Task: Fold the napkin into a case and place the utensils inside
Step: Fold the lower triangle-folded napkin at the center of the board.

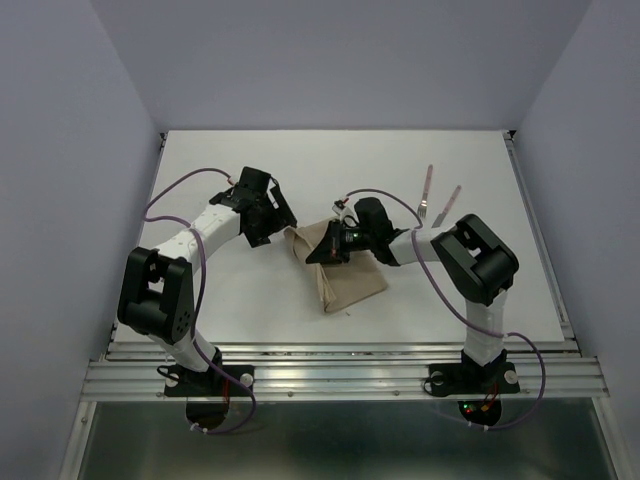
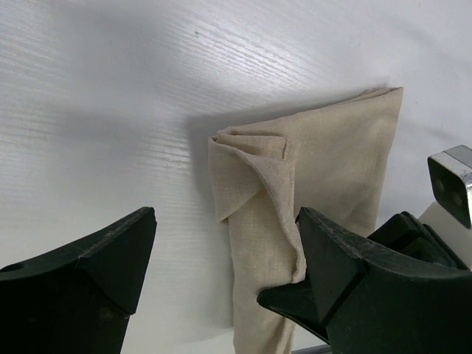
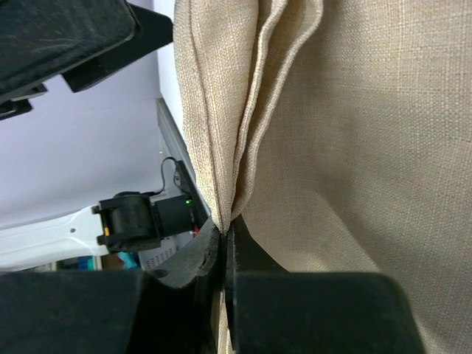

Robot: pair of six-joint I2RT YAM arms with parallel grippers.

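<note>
Folded napkin (image 3: 354, 147) layers sit nipped in my right gripper (image 3: 223, 240), which is clenched on the cloth's edge. That tan napkin lies partly folded in the middle of the desk (image 1: 250, 160). My left gripper (image 2: 225, 228) hangs released, jaws wide, beside its folded corner. Both utensils (image 1: 427, 190) lie close together, toward the far right.

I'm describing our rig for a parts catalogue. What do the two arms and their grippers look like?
The left arm and right arm both have white tubular links between chunky black joint housings, with a purple cable looping along each. The left gripper and right gripper have matte black, wedge-shaped fingers.
</note>
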